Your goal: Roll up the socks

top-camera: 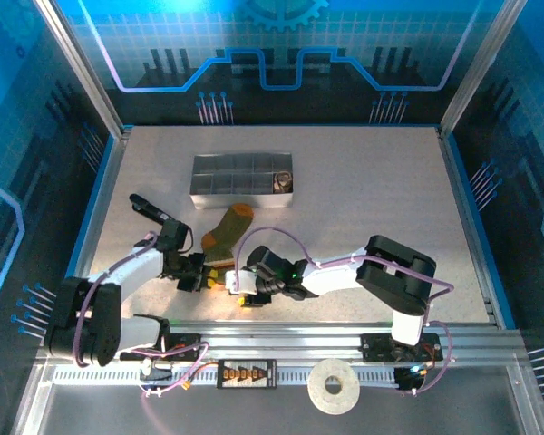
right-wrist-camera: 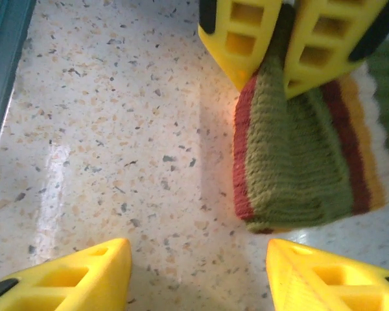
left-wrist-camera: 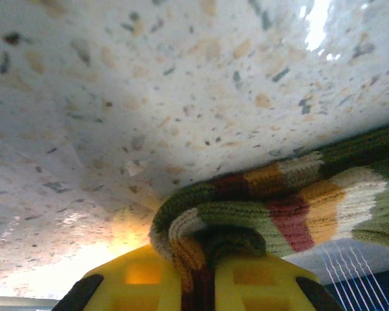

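since the green sock (right-wrist-camera: 292,168) looks soft and floppy, the left jaws pinch its striped end and the right jaws stand apart.

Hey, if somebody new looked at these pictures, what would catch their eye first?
The left gripper, bright yellow, is clamped on the striped cuff of the olive green sock, near the front of the speckled table. The right gripper hangs open just opposite, holding nothing. Farther back stands a grey divided tray.
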Controlling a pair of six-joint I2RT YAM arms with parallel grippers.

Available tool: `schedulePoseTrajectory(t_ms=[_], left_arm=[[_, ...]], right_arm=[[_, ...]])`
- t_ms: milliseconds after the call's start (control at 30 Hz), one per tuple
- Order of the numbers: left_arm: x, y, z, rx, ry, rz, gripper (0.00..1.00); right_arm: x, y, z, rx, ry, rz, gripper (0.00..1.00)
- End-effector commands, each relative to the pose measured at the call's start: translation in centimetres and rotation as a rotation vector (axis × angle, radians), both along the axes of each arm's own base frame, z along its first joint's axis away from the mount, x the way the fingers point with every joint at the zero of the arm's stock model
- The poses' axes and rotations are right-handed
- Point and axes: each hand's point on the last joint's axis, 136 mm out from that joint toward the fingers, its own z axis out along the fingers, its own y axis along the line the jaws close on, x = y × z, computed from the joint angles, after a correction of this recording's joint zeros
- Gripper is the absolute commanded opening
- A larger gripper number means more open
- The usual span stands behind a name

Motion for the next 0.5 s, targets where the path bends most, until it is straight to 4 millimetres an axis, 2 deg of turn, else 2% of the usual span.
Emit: schedulePoseTrajectory(t_ms=[0,100,133,233,367,433,467], left_arm=[[-6.1,3.0,-3.1,0.185,0.272,-0.004,0.09],[-5.7,3.0,-3.1,0.189,0.287,-0.008,0.08],[-5.7,3.0,-3.1,0.193,0.295,-0.014,0.08],[-5.3,3.1,-3.1,0.190,0.305,-0.029,0.08],[-5.0,3.3,-3.1,0.193,0.320,-0.049,0.07],[-4.9,3.5,-3.1,0.194,0.324,-0.053,0.06],[-4.8,3.5,-3.1,0.193,0.323,-0.055,0.06]], right_arm=[[1.6,0.2,1.3,-0.034,-0.226,0.055,0.57],[1.0,0.6,0.6,-0.066,-0.266,0.098,0.56],[1.3,1.6,1.5,-0.047,-0.283,0.099,0.56],[1.5,2.3,1.1,-0.061,-0.304,0.099,0.55],[2.2,3.9,1.8,-0.028,-0.336,0.088,0.54],[1.8,4.3,1.4,-0.034,-0.313,0.117,0.50],[1.6,4.1,0.6,-0.063,-0.292,0.127,0.46]])
